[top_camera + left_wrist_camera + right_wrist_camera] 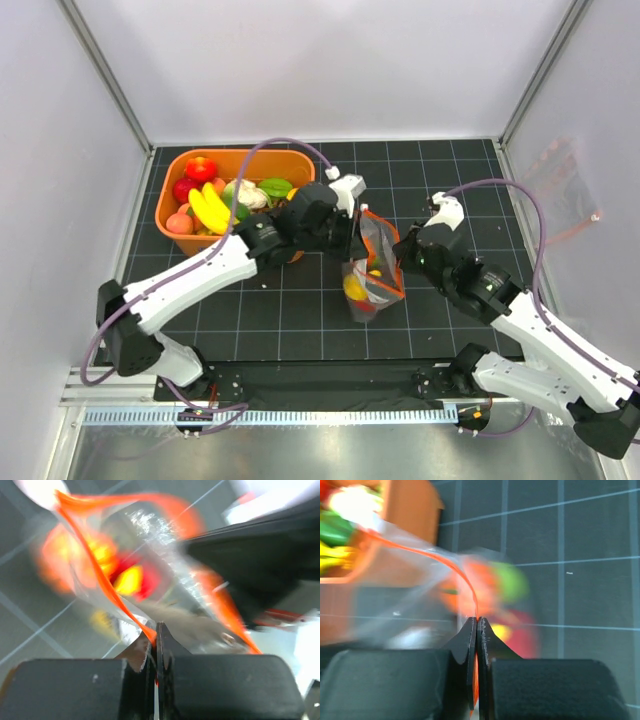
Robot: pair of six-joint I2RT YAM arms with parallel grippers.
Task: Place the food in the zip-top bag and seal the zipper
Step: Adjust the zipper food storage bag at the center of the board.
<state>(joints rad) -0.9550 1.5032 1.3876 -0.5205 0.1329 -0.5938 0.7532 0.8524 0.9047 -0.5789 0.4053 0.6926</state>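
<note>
Both grippers: pinching the mouth of the zip-top bag (378, 262), one at each end, near the middle of the black grid mat (300, 325).
left gripper (357, 235): clenched on the zipper (385, 224) at the bag's left end; in its wrist view the fingertips (165, 640) are meeting with the red-orange strip running straight in between them.
right gripper (402, 250): clenched too, gripping the zipper at the right end; its wrist view is showing the strip curving down into the closed tips.
bag: hanging upright from the two pinch points, mouth up; can't tell whether the bottom is touching the mat.
mouth: not sealed; the two halves of the strip are bowing apart in the left wrist view, leaving a gap between the pinch points.
bagged food: pieces are sitting low in the pouch: a yellow piece (353, 286), a red piece (366, 307), and a lime-green piece (514, 582) showing in the right wrist view. All are blurred, so exact types are unclear.
loose food: more pieces are lying in the orange tub (240, 157) at the far left of the mat: a tomato (200, 168), bananas (211, 208), a green leafy piece (275, 187), a peach-coloured piece (180, 223).
arms: left arm (200, 275) is reaching across the tub's near right corner; right arm (530, 325) is angling in from the near right; both wrists are sitting close together at the bag.
</note>
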